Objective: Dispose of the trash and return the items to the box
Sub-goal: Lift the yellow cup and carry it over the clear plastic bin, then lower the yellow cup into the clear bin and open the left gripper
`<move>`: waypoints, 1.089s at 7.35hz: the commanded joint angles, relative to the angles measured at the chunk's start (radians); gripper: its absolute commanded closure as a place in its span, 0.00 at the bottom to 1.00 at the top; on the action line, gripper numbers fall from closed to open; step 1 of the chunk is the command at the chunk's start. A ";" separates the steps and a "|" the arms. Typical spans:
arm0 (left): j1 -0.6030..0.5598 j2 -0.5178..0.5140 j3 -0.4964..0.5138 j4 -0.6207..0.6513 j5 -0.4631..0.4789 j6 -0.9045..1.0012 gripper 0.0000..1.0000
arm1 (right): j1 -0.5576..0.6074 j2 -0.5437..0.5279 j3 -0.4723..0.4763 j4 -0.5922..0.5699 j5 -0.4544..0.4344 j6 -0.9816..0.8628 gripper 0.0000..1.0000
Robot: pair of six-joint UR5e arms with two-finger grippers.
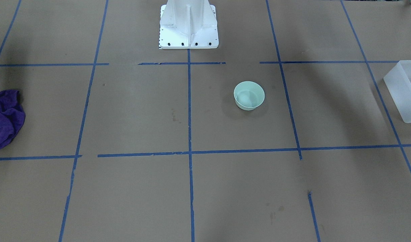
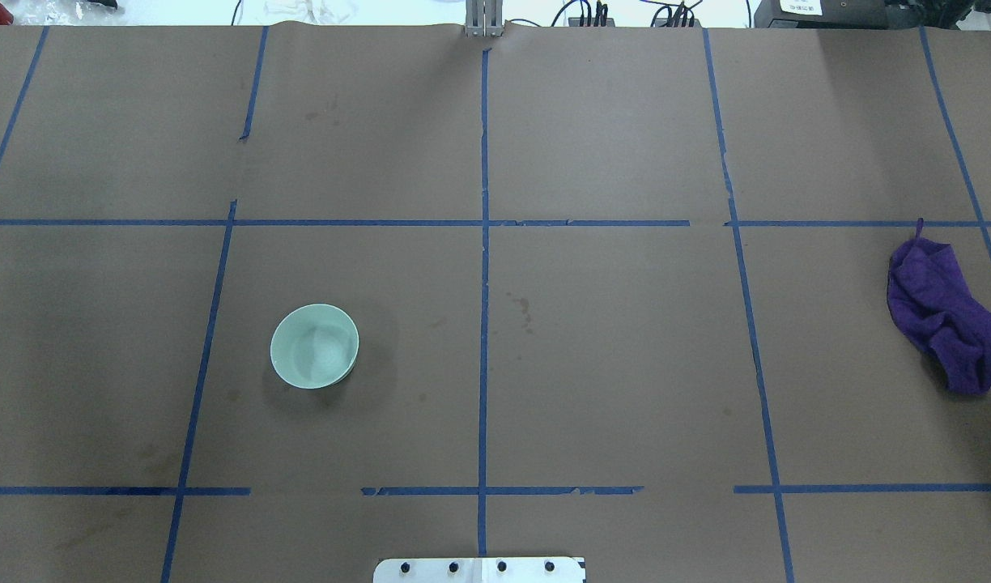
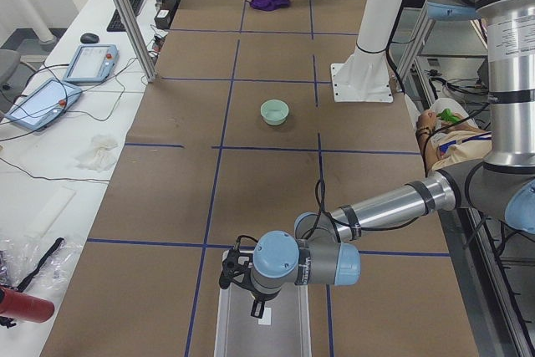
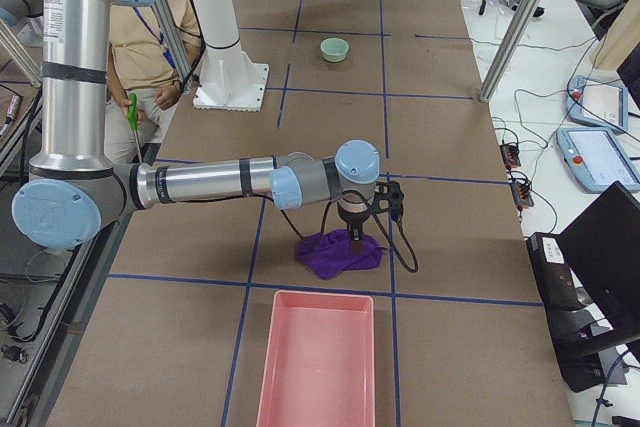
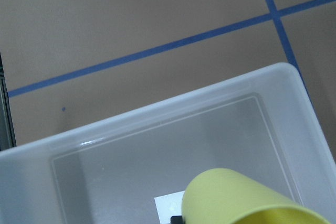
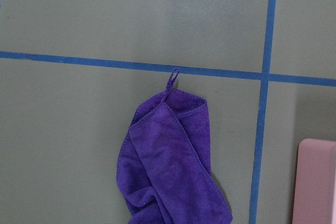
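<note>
The mint-green bowl [image 1: 249, 95] stands upright and alone on the brown table, also in the overhead view [image 2: 314, 346]. The frosted box [image 1: 405, 90] sits at the table's end on my left. My left gripper [image 3: 257, 305] hangs over the box [image 3: 259, 332]. In the left wrist view the yellow cup [image 5: 247, 198] looms large and tilted at the bottom edge, over the box's floor [image 5: 131, 166]. The cup is held. My right gripper [image 4: 357, 237] hovers just over a purple cloth [image 4: 340, 252]; I cannot tell whether it is open or shut.
A pink bin [image 4: 318, 357] sits at the table's end on my right, close to the purple cloth [image 2: 945, 320]. The white robot base [image 1: 188, 25] stands at the middle of the robot's edge. A person stands behind the base [image 4: 160, 37].
</note>
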 commanded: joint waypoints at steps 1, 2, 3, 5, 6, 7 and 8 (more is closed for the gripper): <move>0.074 -0.009 0.046 -0.008 -0.042 -0.027 1.00 | -0.003 -0.001 0.000 -0.001 0.000 -0.001 0.00; 0.093 -0.032 0.085 -0.011 -0.045 -0.027 1.00 | -0.003 -0.003 0.000 -0.001 0.002 -0.001 0.00; 0.130 -0.043 0.102 -0.012 -0.047 -0.028 1.00 | -0.004 -0.003 -0.001 -0.001 0.000 -0.001 0.00; 0.139 -0.098 0.181 -0.020 -0.042 -0.027 1.00 | -0.004 -0.004 -0.001 -0.001 0.000 -0.001 0.00; 0.139 -0.103 0.185 -0.020 -0.047 -0.027 0.83 | -0.004 -0.004 -0.001 -0.001 0.002 0.000 0.00; 0.144 -0.101 0.186 -0.020 -0.047 -0.027 0.77 | -0.004 -0.004 -0.001 -0.001 0.000 0.000 0.00; 0.145 -0.103 0.186 -0.020 -0.047 -0.027 0.74 | -0.017 -0.004 -0.004 -0.001 -0.001 0.002 0.00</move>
